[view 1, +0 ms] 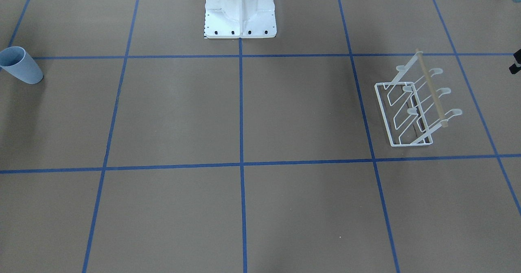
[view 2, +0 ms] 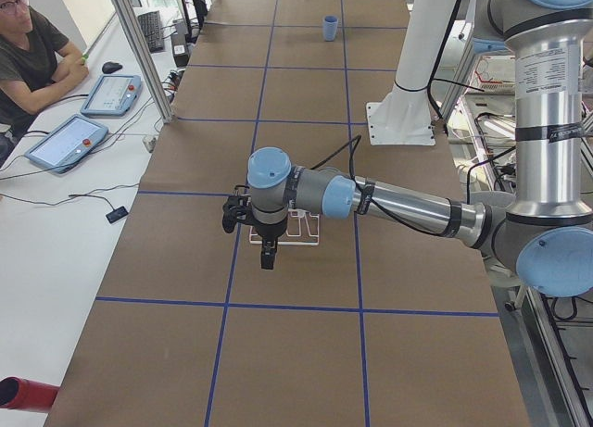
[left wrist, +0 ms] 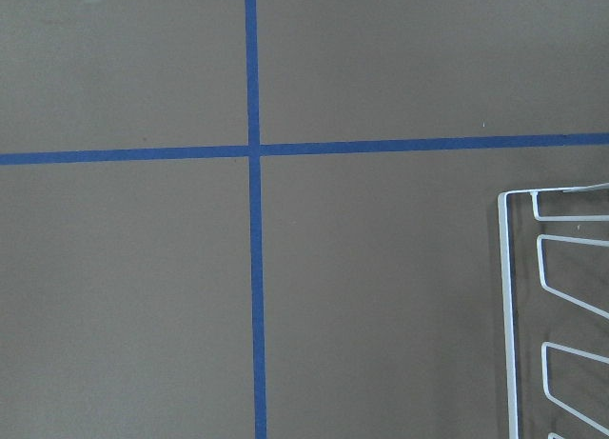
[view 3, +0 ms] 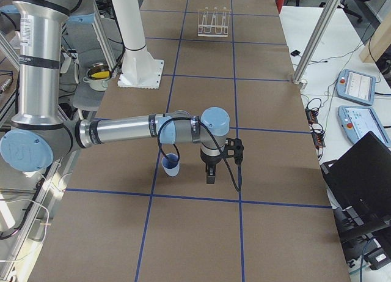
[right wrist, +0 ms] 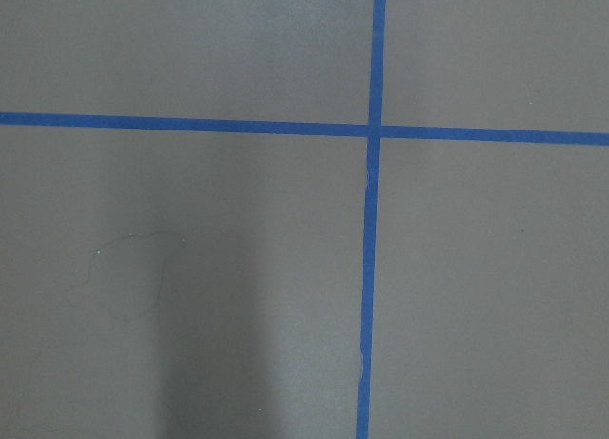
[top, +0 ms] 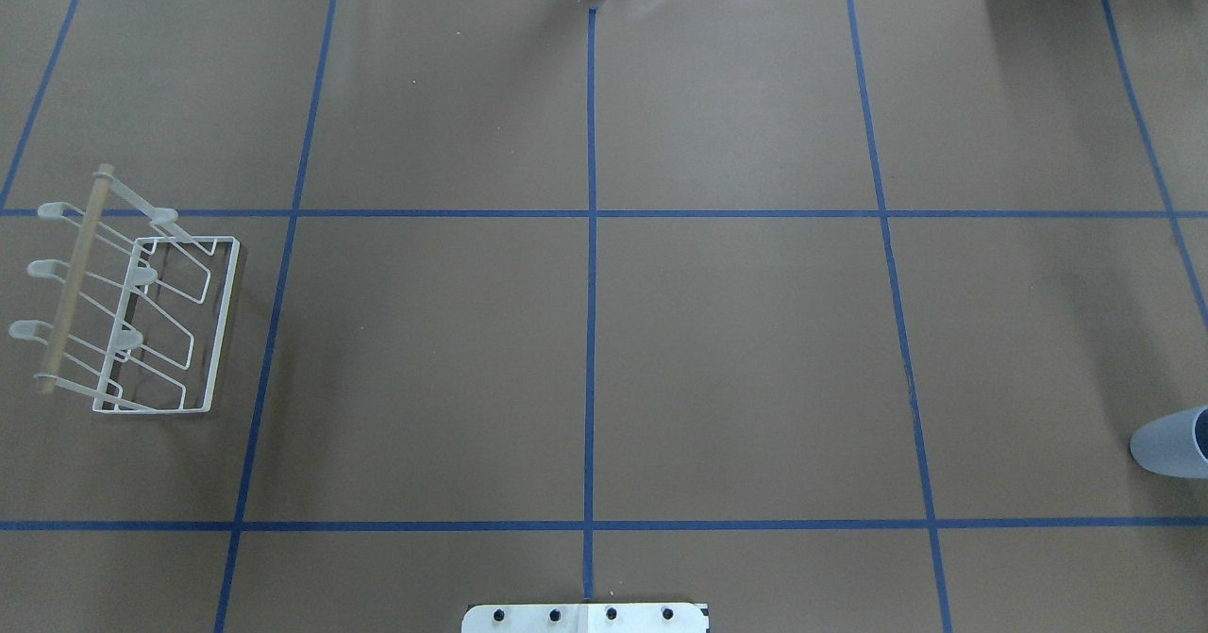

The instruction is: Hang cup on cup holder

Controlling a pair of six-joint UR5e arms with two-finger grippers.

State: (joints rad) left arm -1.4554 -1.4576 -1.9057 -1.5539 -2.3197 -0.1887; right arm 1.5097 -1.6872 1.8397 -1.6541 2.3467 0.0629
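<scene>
The cup (view 3: 171,164) stands upright, mouth up, at the robot's right end of the worktop (top: 736,331). It is well apart from the cup holder (view 1: 412,111) at the opposite end. The right tool (view 3: 209,175) hangs just beside the cup, pointing down and not touching it. The left tool (view 2: 268,258) hangs near the holder. For both, I cannot tell whether they are wide or narrow.

The step in hand looks like the reach for the cup. It is best gripped from the side, across the tapered wall, squarely and low enough not to tip the light plastic. The mouth should stay free, since it must later turn over onto a slanted prong.
</scene>
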